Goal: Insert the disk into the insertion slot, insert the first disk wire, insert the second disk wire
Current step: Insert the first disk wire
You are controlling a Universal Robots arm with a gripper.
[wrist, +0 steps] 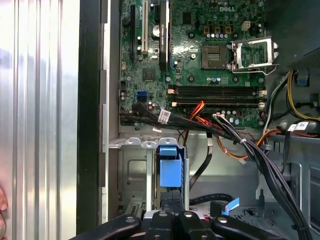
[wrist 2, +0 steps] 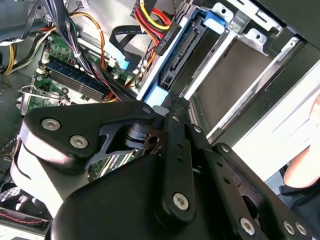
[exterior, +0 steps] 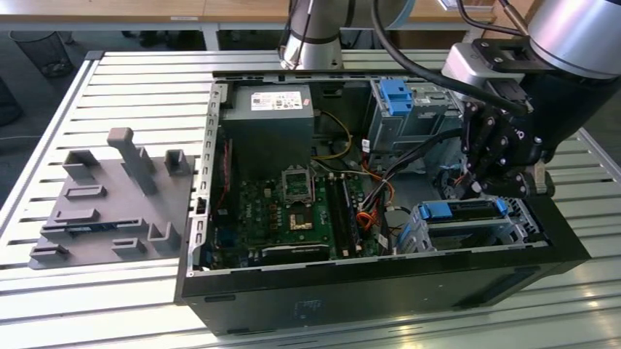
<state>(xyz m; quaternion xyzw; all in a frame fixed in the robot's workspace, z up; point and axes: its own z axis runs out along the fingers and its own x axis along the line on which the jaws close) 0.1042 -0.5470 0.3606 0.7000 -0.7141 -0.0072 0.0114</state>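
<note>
Inside the low mesh-walled insertion slot (exterior: 522,217), at the corner of the open computer case (exterior: 388,287) on the exterior view's right, sits the disk (exterior: 466,217) in its bright-blue carrier. Just above it hangs the end effector (exterior: 482,190); its fingers are together. Black and orange cables (wrist: 225,132) run between the slot and the green motherboard (exterior: 291,203). Well apart on the slatted tabletop (exterior: 126,87) rests a grey fixture plate (exterior: 107,196).
</note>
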